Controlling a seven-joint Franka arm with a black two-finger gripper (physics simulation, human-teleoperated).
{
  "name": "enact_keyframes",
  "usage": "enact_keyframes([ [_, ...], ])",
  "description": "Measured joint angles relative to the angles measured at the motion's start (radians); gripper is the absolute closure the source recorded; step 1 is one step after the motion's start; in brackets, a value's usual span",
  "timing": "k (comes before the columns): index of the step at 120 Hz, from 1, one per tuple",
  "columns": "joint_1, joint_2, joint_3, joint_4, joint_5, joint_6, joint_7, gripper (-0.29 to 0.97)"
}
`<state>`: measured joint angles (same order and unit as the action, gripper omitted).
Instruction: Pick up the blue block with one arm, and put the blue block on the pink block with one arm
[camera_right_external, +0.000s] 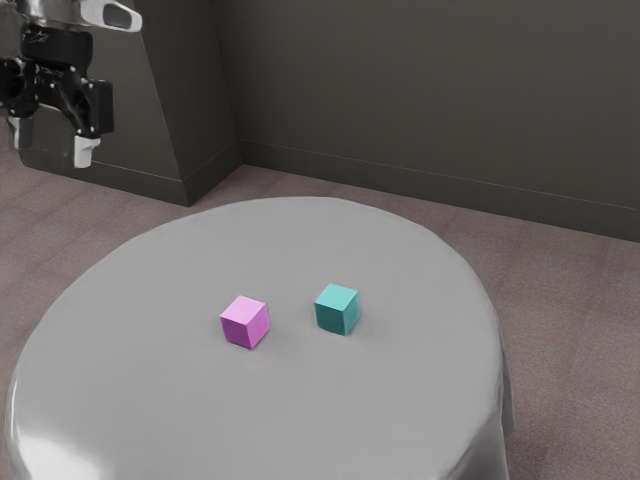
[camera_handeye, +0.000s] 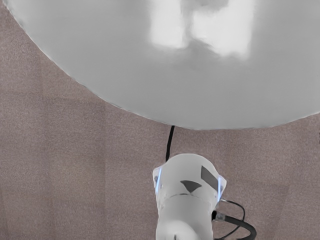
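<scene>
Your pincer (camera_right_external: 52, 142) hangs in the upper left of the exterior frame, high above the floor and outside the rim of the counter (camera_right_external: 300, 430). Its 2 white-tipped fingers stand well apart and hold nothing.

The blue block (camera_right_external: 337, 308), teal in shade, sits near the middle of the round grey counter, just right of frame centre. The pink block (camera_right_external: 245, 321) sits near it on the exterior view's left, apart and not touching, with a clear strip of counter between the 2.

From the pincer, the blue block lies down and to the right in the frame, well apart, and the pink block comes first along that line. The likely approach therefore passes over or beside the pink block, so you would want height until you are above the blue one. The blue block is a cube with no long axis; its side faces sit at a slant to the frame, so the fingers may need a turn to meet 2 flat sides.

Both blocks lie well in from the counter's rim, with open surface all round. The wrist view looks down on the counter's edge (camera_handeye: 150, 75), the brown floor (camera_handeye: 60, 175) and the arm's white base (camera_handeye: 187, 200).
</scene>
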<state>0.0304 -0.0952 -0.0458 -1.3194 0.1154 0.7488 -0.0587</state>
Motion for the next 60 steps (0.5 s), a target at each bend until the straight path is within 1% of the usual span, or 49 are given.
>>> enact_keyframes([
  [6, 0.006, 0.006, -0.016, -0.035, -0.001, 0.135, -0.016, 0.0],
  [13, 0.012, 0.018, -0.041, -0.052, -0.002, 0.257, -0.033, 0.0],
  [28, 0.008, 0.039, -0.129, -0.062, 0.002, 0.426, -0.085, 0.0],
  [32, -0.005, 0.044, -0.142, -0.106, 0.001, 0.472, -0.098, 0.0],
  [38, -0.013, 0.064, -0.169, -0.226, -0.002, 0.573, -0.115, 0.0],
  [44, -0.01, 0.114, -0.208, -0.315, -0.011, 0.665, -0.133, 0.0],
  [48, -0.017, 0.15, -0.223, -0.35, -0.016, 0.723, -0.143, 0.0],
  [52, -0.023, 0.186, -0.237, -0.372, -0.006, 0.786, -0.14, 0.0],
  [60, -0.014, 0.223, -0.264, -0.398, 0.005, 0.886, -0.159, 0.0],
])
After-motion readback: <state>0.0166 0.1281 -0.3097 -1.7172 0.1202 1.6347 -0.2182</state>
